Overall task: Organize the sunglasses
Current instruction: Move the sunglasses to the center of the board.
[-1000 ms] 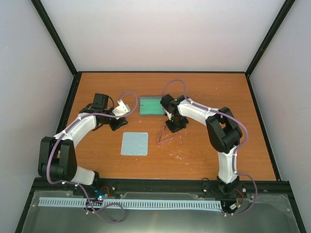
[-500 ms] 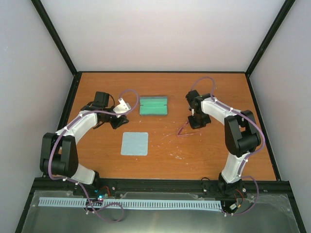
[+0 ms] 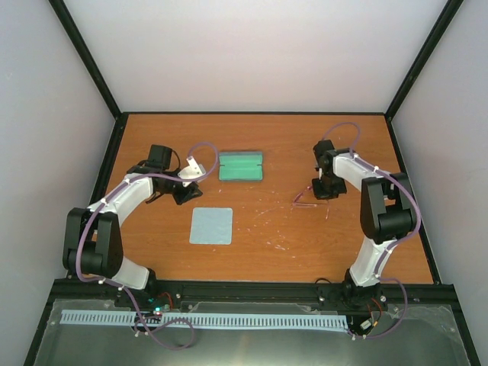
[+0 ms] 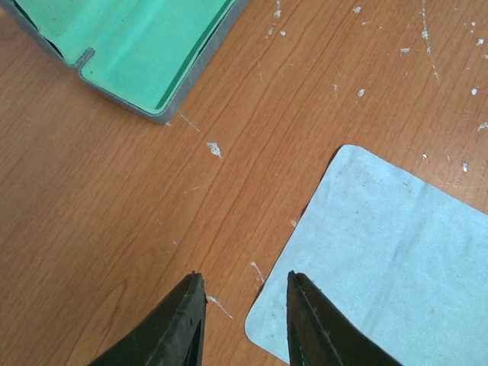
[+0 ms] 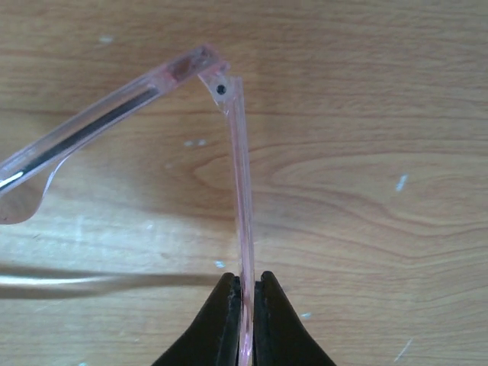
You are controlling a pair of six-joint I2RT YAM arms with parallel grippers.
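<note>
Pinkish translucent plastic sits between the tips of the right gripper (image 5: 245,280): one slim arm of the sunglasses (image 5: 238,198), pinched edge-on. The jaws are clamped down to that arm's thickness, and both pads touch it.

- Wrist view: from the pinch the arm runs to 12 o'clock and ends at the hinge. The front of the frame leaves the hinge toward 8 o'clock, with a bit of lens at the left edge.
- A soft shadow lies on the wood beneath. I cannot tell whether the frame rests on the table (image 3: 305,145) or hangs just above it.
- Overhead view: the pair is on the right half of the table, about 3 o'clock from its middle. It shows as a faint triangle reaching toward 8 o'clock from the gripper.
- The left gripper (image 4: 242,280) has its fingers parted by a modest gap. Nothing is between them and only bare wood lies below.
- In its wrist view the pale blue cloth (image 4: 396,252) is at 4 o'clock, its corner just beside the right-hand finger.
- The case (image 4: 130,46) lies open at 11 o'clock with its green lining up.
- Overhead, the case sits at 1 o'clock from the cloth, well apart from the sunglasses.
</note>
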